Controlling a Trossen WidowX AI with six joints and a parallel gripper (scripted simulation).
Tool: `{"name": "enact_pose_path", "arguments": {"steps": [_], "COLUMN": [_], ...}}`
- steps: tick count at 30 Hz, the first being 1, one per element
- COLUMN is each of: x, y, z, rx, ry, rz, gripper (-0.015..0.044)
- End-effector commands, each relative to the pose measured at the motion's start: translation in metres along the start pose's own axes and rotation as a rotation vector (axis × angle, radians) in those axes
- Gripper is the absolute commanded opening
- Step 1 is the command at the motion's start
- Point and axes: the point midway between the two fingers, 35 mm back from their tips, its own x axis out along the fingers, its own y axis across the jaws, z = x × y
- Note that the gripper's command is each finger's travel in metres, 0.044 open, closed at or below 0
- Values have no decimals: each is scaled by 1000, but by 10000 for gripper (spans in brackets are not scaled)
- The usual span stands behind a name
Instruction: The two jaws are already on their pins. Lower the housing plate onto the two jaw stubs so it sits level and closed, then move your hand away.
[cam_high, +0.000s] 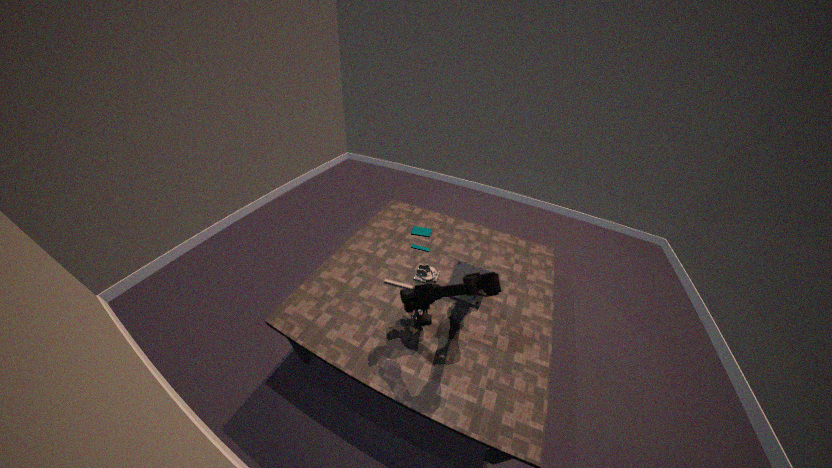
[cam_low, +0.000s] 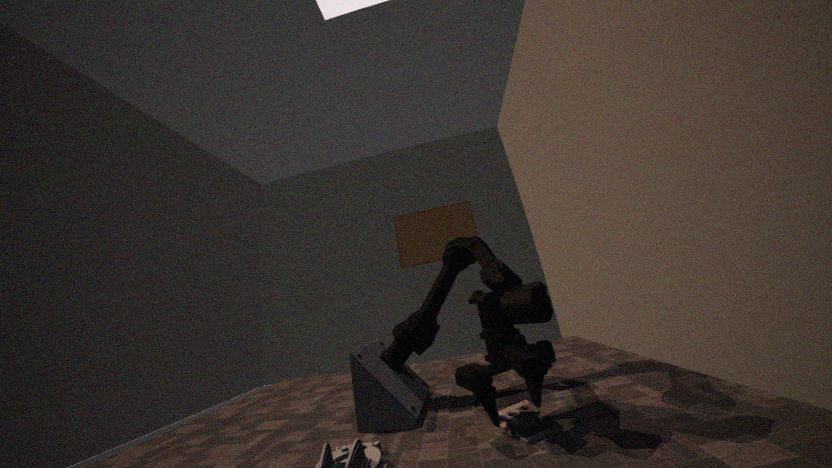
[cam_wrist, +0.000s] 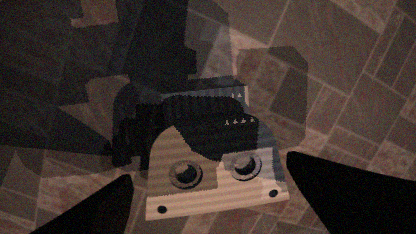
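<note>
"What's biggest?"

"The patterned table. From above, its long front edge runs from left of center down to the lower right."

"And the dark arm?"

"It reaches from the blue-gray stand, low center in the exterior view, bending down toward the right."

"The gripper?"

"Wide open, nothing held. Up close, one fingertip shows lower left, the other lower right."

"Where's the housing plate?"

"Between those fingertips in the wrist view, low center, with a visible gap each side; the right one is narrower. Its upper part is in shadow. I can't tell whether it's level."

"Room around it?"

"From above, it's well inside the table edges. The white base with dark upright pieces is apart from it, higher in the frame, beside the pale rod. Farther up lie a teal block and a thin teal strip."
</note>
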Motion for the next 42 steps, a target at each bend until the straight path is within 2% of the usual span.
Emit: {"name": "enact_pose_path", "arguments": {"steps": [1,28,42], "x": [8,10,10], "y": [-2,-1,0], "z": [-2,-2,-2], "rx": [6,6,3], "ry": [4,4,5], "rz": [-5,-4,1], "gripper": [440,440,351]}}
